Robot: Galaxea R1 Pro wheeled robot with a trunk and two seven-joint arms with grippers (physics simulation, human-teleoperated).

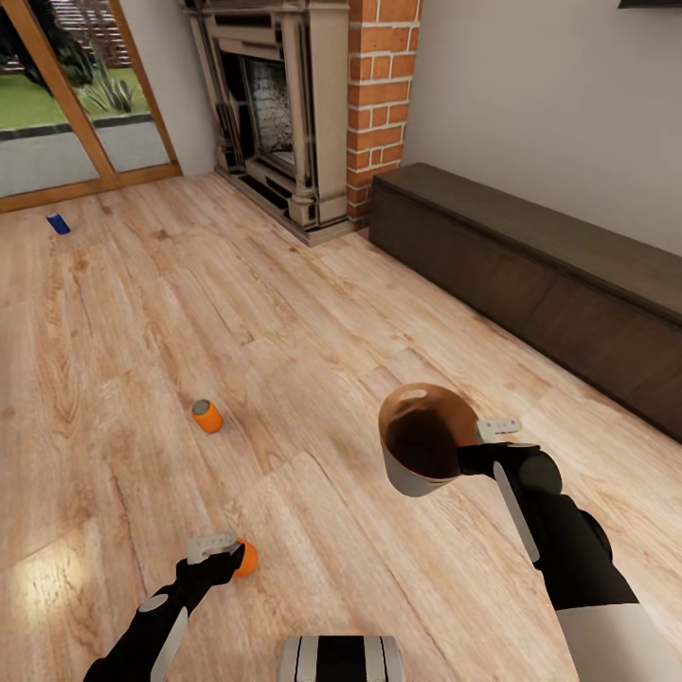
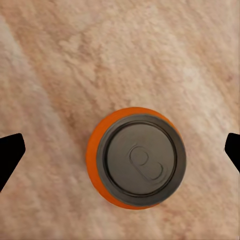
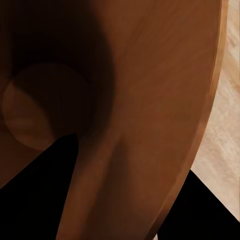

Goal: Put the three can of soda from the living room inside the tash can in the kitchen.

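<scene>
Arms reach forward over the light wood plank floor (image 1: 284, 313), the left one low and stretched toward an orange soda can (image 1: 247, 557), the right one bent at the elbow and raised. The left gripper (image 1: 224, 554) points down over that can, its jaws spread wide with a dark finger well off to each side and neither touching it; the can stands upright, its grey top (image 2: 141, 160) with the pull tab facing the wrist camera. The right gripper (image 1: 485, 445) is clamped on the rim of the trash can (image 1: 423, 445), held off the floor and tipped so its brown inside (image 3: 125, 100) faces the robot, one finger inside the wall and one outside. A second orange can (image 1: 207, 416) stands upright well to the left of the held bin, out beyond the left gripper. The dark blue can (image 1: 59, 224) lies far off, near the wood-framed glass doors (image 1: 76, 104).
</scene>
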